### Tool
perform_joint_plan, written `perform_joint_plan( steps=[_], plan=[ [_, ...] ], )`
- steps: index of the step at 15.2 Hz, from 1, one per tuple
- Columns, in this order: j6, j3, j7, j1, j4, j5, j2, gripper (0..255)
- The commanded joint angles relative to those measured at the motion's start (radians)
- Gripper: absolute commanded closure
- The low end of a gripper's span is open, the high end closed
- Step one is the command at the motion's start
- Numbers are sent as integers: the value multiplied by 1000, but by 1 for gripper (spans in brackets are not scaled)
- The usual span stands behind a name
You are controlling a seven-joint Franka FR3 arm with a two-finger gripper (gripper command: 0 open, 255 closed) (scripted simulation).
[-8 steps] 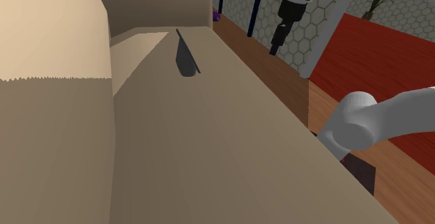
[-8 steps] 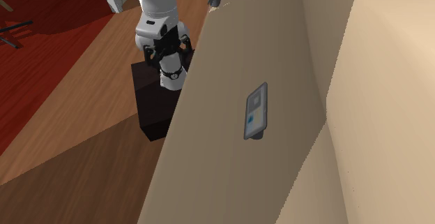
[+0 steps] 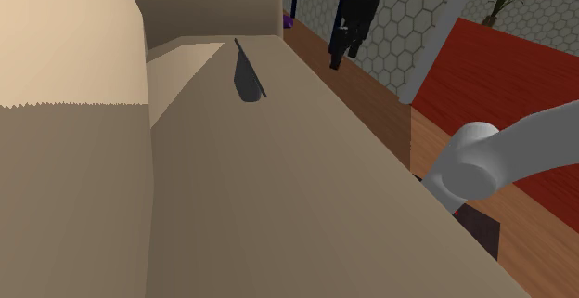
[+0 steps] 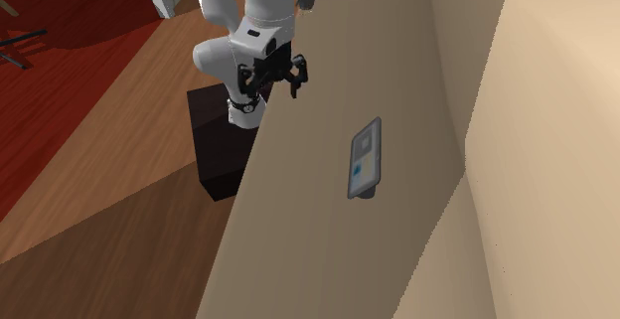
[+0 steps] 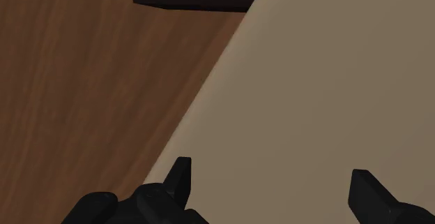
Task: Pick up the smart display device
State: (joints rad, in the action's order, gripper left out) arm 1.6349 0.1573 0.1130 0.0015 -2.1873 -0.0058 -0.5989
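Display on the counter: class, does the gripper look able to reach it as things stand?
Probably yes. The display stands alone on the counter. The gripper hovers over the counter's edge with its fingers apart. Nothing lies between gripper and display.

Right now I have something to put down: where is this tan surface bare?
Nearly all the tan surface is bare: the wide strip between its floor-side edge and the smart display device. Tightest between the device and the raised wall; the hand hangs over the edge.
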Motion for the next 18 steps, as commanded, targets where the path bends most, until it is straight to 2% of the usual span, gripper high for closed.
perform_joint_plan(
  steps=[1, 7, 12, 15, 18],
  plan=[
    [1, 50, 95, -7, 53, 9, 60, 0],
    [-20, 179, 362, -36, 279, -18, 288, 0],
    [-79, 269, 590, -38, 528, -98, 519, 0],
    [-142, 305, 722, -11, 716, -170, 680, 0],
    [-234, 318, 838, 51, 952, -257, 863, 0]
  ],
)
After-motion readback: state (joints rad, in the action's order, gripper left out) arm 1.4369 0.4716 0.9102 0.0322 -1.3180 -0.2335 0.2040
